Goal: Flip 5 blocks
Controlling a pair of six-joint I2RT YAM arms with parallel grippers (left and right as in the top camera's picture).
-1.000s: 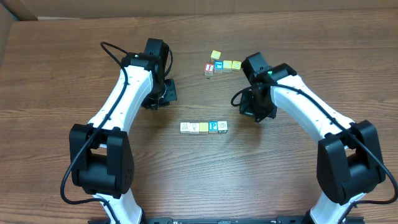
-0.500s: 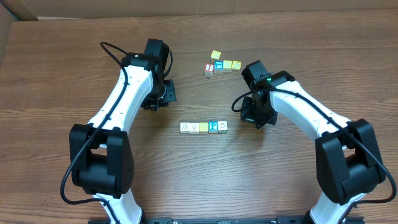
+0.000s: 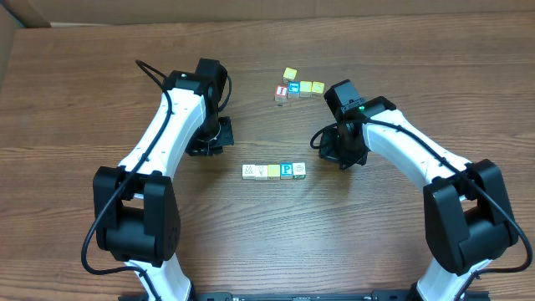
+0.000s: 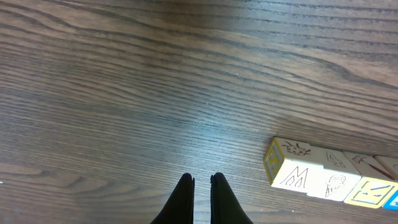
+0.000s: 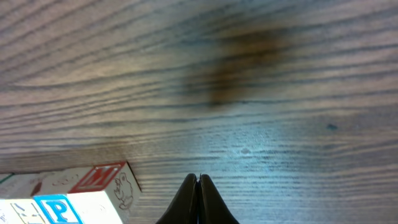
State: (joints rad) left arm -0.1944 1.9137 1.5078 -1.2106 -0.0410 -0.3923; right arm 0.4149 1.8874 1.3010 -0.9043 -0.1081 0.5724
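The left gripper (image 4: 201,179) hangs shut and empty over bare table (image 4: 124,93), behind and to the left of the row. The five blocks (image 3: 273,170) sit touching in one line at mid-table between the two arms, the line's long axis running left to right: two cream, a yellow, the blue P (image 3: 287,170), then a cream. In the left wrist view the row's first block (image 4: 292,171) lies off to the right of the fingertips. The right gripper (image 5: 198,178) is likewise pinched shut on nothing, just behind and to the right of the last block (image 5: 115,183). It seems slightly the nearer arm, so that end looks the likelier start.
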